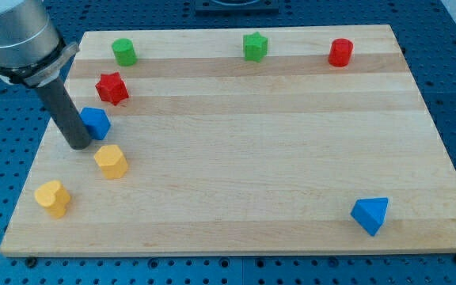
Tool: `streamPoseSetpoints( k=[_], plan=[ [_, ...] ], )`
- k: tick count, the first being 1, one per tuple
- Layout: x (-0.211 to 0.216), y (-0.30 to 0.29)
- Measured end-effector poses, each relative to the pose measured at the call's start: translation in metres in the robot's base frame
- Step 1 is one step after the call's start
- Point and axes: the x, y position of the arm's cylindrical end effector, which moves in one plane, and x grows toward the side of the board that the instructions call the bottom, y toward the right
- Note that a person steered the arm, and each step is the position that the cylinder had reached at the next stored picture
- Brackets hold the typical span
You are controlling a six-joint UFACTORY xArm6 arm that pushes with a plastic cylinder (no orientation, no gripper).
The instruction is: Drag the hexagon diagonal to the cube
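Nearest the camera, at the frame's lower right, lies a blue wedge-shaped block (370, 214), well apart from everything else on the wooden board (252, 158). At the lower left sits a yellow heart-shaped block (52, 197), and up and right of it a yellow block (111, 161) with flattened sides, which you may take for the hexagon the task names, though its outline is hard to make out. Just above that is the blue cube (96, 123), and above the cube a red star (112, 88). Along the upper edge stand a green cylinder (123, 51), a green star (254, 46) and a red cylinder (340, 52). There is no pincer here, only a dark rod; my tip (78, 146) rests against the cube's left side, up and left of the hexagon and not touching it. The drag looks not yet begun. Your next move calls for bringing the tip round to the hexagon without nudging the cube.
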Motion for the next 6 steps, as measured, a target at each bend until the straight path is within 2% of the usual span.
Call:
streamPoseSetpoints(
  k=[4,6],
  plan=[
    [0.000,0.079],
    [0.001,0.075]
  ],
)
